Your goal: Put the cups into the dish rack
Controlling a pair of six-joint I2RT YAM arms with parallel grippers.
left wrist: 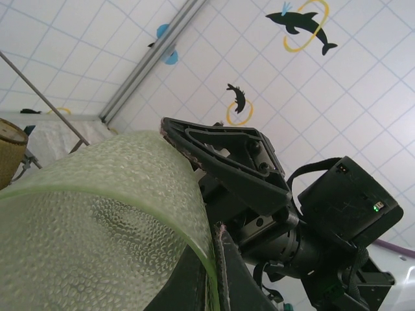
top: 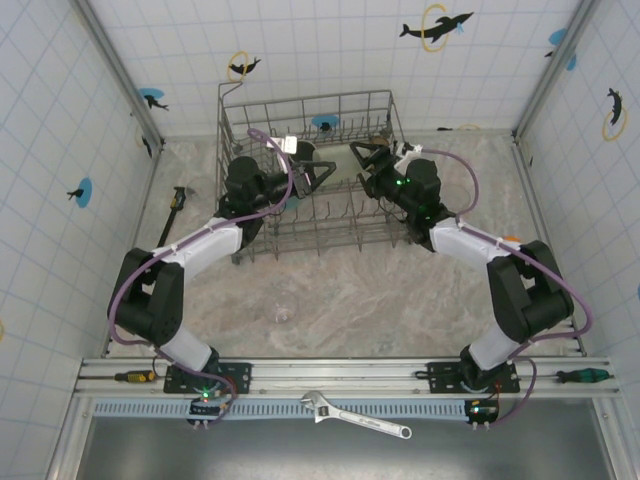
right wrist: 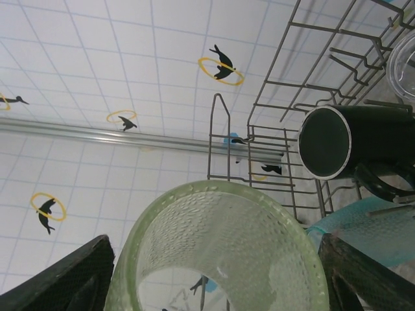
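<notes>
Clearly, both arms reach over the dish rack point(top: 305, 100), and their tips meet above its middle. The right gripper point(top: 365, 158) comes in from the right side of the rack and is closing around the pale green cup point(right wrist: 220, 253). In the right wrist view its two dark fingers point(right wrist: 65, 278) stand open at the opposite sides of the cup's dimpled wall, and the open mouth of the cup faces the camera. The left gripper point(top: 315, 178) comes in from the left side of the rack, very close to the same cup. In the left wrist view the cup is just beside one dark finger point(left wrist: 224, 272), and this pincer is clenched on its rim. Inside the rack, beyond the held cup, a black mug point(right wrist: 376, 139) lies on its side between the wires with its mouth turned toward the right wrist camera. A pale teal cup point(right wrist: 369, 223) sits just under the mug, and a clear glass point(right wrist: 403, 58) is deeper in the rack. One more clear glass point(top: 285, 305) stands on the table point(top: 400, 300), outside the rack, near its front side.
</notes>
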